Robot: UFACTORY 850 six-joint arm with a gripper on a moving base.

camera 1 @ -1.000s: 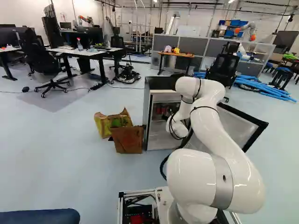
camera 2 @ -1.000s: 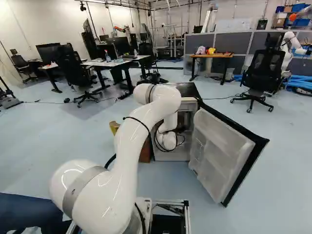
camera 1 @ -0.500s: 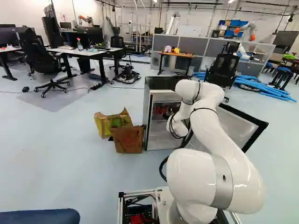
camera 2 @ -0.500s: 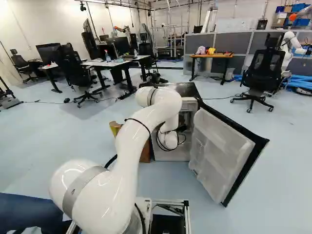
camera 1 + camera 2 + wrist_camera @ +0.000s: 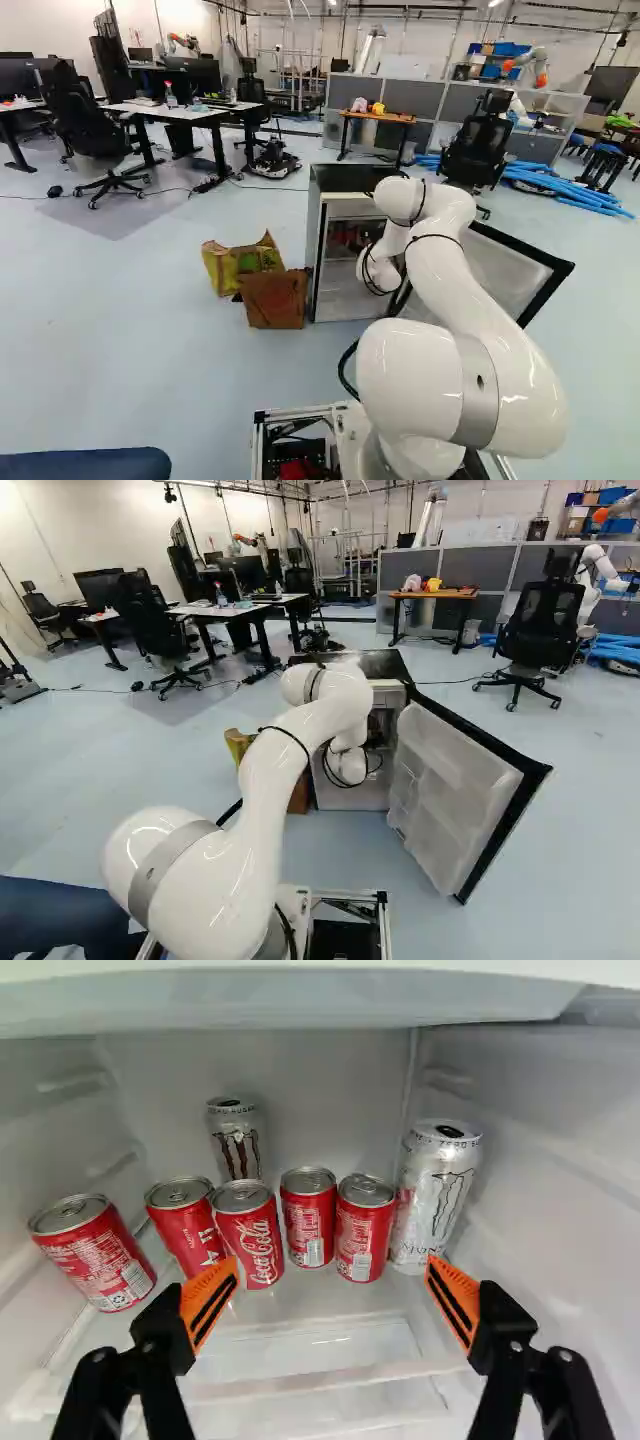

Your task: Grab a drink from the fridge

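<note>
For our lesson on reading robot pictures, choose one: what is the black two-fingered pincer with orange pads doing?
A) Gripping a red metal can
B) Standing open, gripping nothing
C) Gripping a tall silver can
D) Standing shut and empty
B: the black two-fingered pincer stands wide open, and no can is held between its orange pads.

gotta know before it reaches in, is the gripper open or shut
Open: in the wrist view the gripper's two orange pads stand wide apart, with nothing gripped between them and the red cans ahead.
</note>
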